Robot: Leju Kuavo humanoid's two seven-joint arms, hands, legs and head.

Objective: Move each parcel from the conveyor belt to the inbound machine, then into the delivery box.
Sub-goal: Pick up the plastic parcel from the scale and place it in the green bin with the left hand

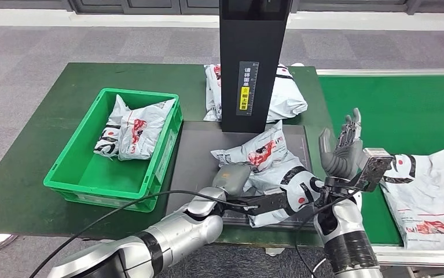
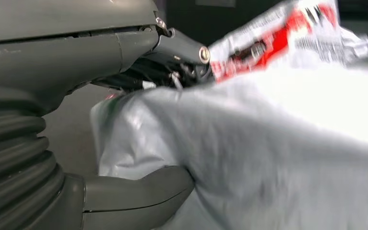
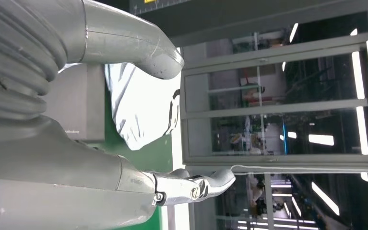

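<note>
Green-topped table (image 1: 28, 191) with dark scanner platform (image 1: 199, 159) under black inbound machine column (image 1: 253, 58). Grey-white parcel (image 1: 277, 174) lying on platform, long axis running diagonally from far-left, near column base, toward near-right edge by conveyor belt (image 1: 410, 110). Left hand (image 1: 234, 179) gripping parcel's near-left part, thumb under and fingers over it in left wrist view, parcel extending away from hand to the right. Right hand (image 1: 342, 149) raised just right of parcel, fingers spread upward, holding nothing. Two more parcels (image 1: 129, 130) in green delivery box (image 1: 77, 179); another parcel (image 1: 425, 197) on belt.
</note>
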